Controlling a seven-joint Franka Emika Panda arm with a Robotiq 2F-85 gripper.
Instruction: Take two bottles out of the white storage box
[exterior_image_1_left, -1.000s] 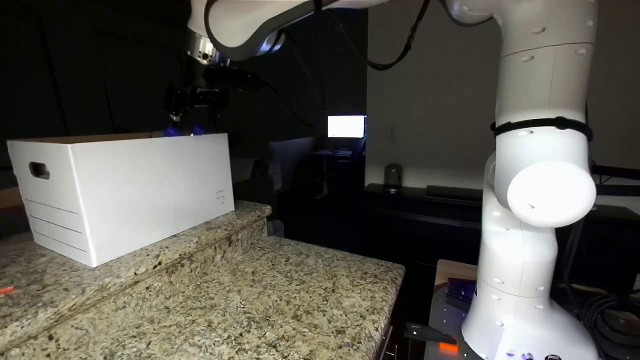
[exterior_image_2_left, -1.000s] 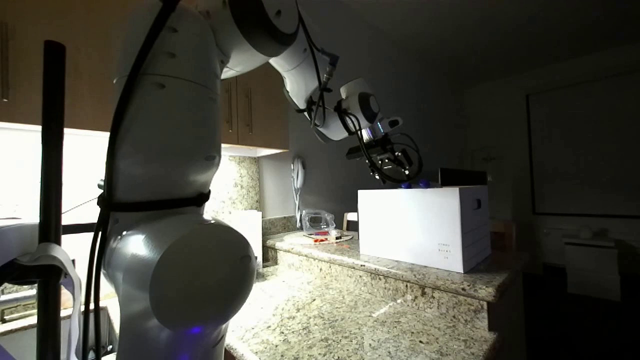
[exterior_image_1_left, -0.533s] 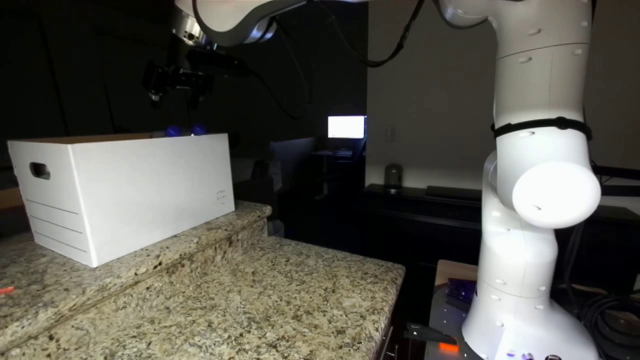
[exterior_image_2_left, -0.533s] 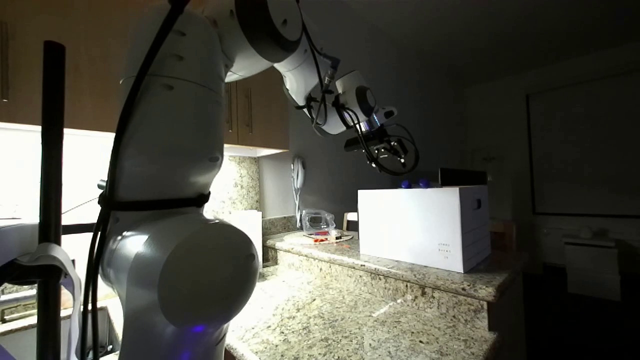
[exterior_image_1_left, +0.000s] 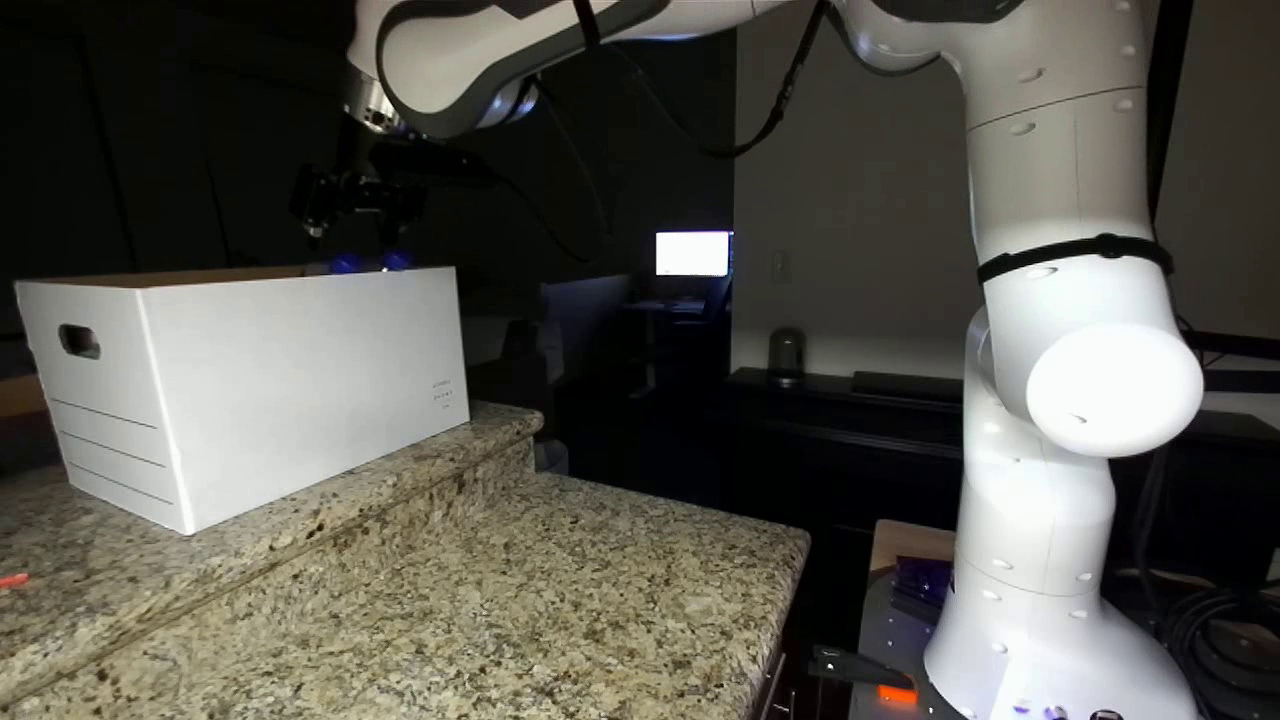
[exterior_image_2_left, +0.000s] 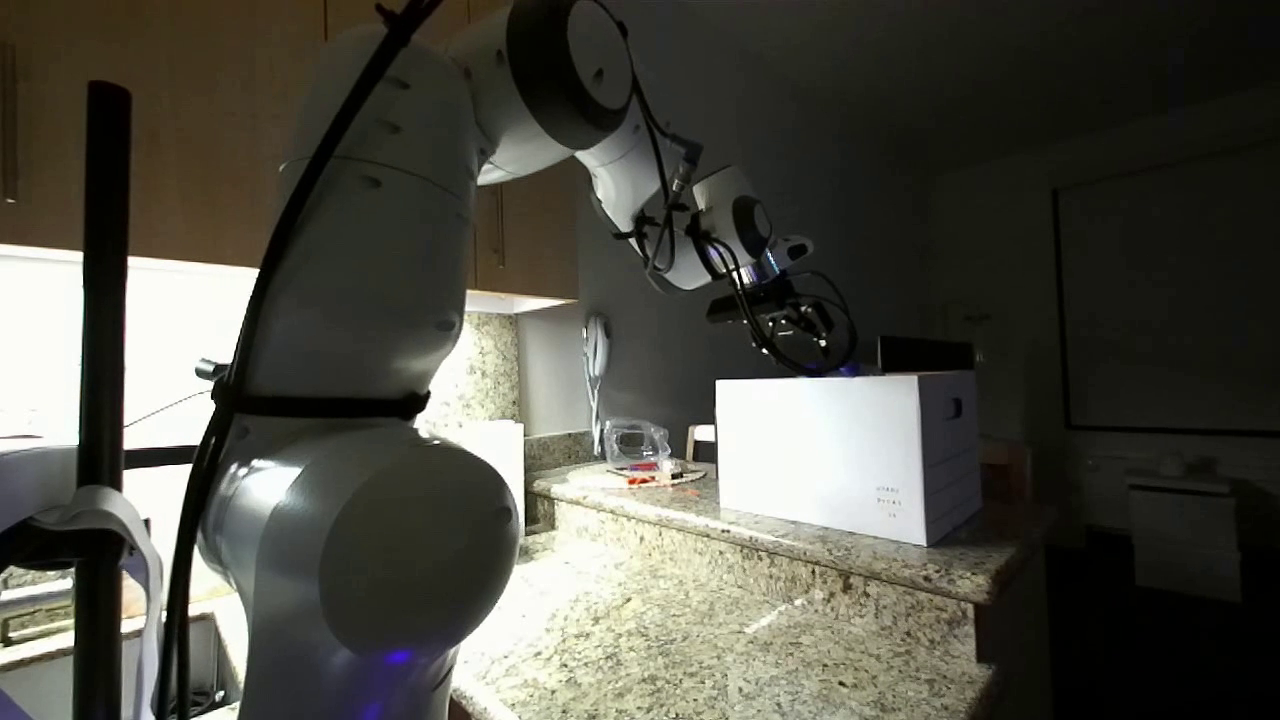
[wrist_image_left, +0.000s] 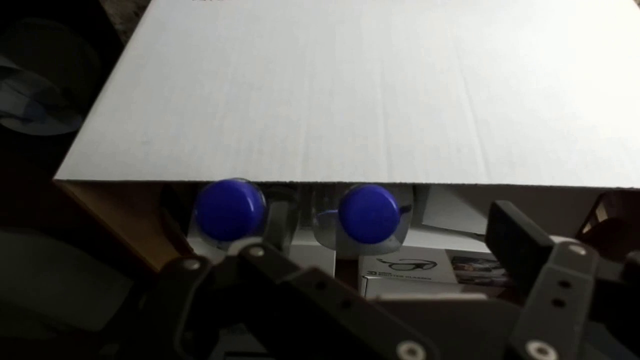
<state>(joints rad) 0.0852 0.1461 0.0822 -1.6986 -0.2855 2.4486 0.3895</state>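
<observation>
Inside the white box (wrist_image_left: 350, 90), bottles (wrist_image_left: 370, 215) near a printed carton (wrist_image_left: 422, 268)

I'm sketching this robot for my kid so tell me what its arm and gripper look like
The arm is white with rounded joints, dark grey trim and a silvery metal collar. A black strap wraps it, and black cables run alongside. The gripper is mostly black, with dark, blocky fingers on links dotted with round, shiny screws.

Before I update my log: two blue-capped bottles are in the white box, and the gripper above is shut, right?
The gripper isn't shut: the wrist view shows its fingers apart. The two blue-capped bottles are in the box below.
</observation>
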